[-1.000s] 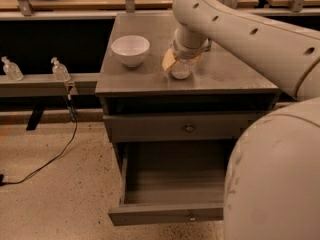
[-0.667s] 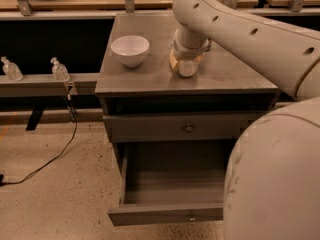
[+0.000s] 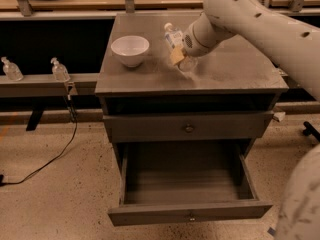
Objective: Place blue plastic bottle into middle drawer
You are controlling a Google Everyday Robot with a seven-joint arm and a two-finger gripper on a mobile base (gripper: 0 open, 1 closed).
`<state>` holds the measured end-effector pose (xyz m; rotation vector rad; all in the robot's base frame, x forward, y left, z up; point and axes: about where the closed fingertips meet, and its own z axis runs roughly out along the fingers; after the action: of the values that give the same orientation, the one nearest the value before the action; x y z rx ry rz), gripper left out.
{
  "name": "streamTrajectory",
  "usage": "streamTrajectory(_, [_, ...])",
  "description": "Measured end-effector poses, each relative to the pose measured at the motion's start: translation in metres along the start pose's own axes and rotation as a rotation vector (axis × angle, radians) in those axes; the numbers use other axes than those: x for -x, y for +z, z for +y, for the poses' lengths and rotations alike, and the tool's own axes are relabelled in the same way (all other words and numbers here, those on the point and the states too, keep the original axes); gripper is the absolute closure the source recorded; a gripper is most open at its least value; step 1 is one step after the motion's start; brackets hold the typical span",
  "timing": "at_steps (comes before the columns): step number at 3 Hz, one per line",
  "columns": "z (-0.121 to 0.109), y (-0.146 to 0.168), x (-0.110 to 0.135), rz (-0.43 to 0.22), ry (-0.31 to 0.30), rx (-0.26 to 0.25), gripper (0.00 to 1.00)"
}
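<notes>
The blue plastic bottle [image 3: 173, 38] is clear, with a white cap and a pale label. It is tilted, cap pointing up and to the left, over the middle of the grey cabinet top [image 3: 230, 69]. My gripper [image 3: 180, 58] is shut on the bottle's lower half and holds it just above the top, to the right of the white bowl [image 3: 130, 49]. The middle drawer [image 3: 190, 215] is pulled open below at the front. Its deep tray shows nothing inside, and its low front panel has a small knob.
A closed drawer with a round knob [image 3: 188, 128] sits above the open one. Two small clear bottles [image 3: 60, 70] stand on a rail at the left. A black cable [image 3: 50, 159] runs across the floor on the left. My arm [image 3: 270, 19] crosses the upper right.
The bottle was low on the cabinet top under my gripper. Now it is raised and tilted, with its cap and label showing to the left of the gripper.
</notes>
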<state>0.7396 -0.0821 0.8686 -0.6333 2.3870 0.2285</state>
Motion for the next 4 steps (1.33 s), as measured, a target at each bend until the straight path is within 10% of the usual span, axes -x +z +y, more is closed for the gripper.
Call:
streamTrajectory(1, [0.021, -0.049, 0.019, -0.066, -0.108, 0.171, 1.00])
streamTrajectory(4, [0.021, -0.081, -0.018, 0.111, -0.205, 0.217, 1.00])
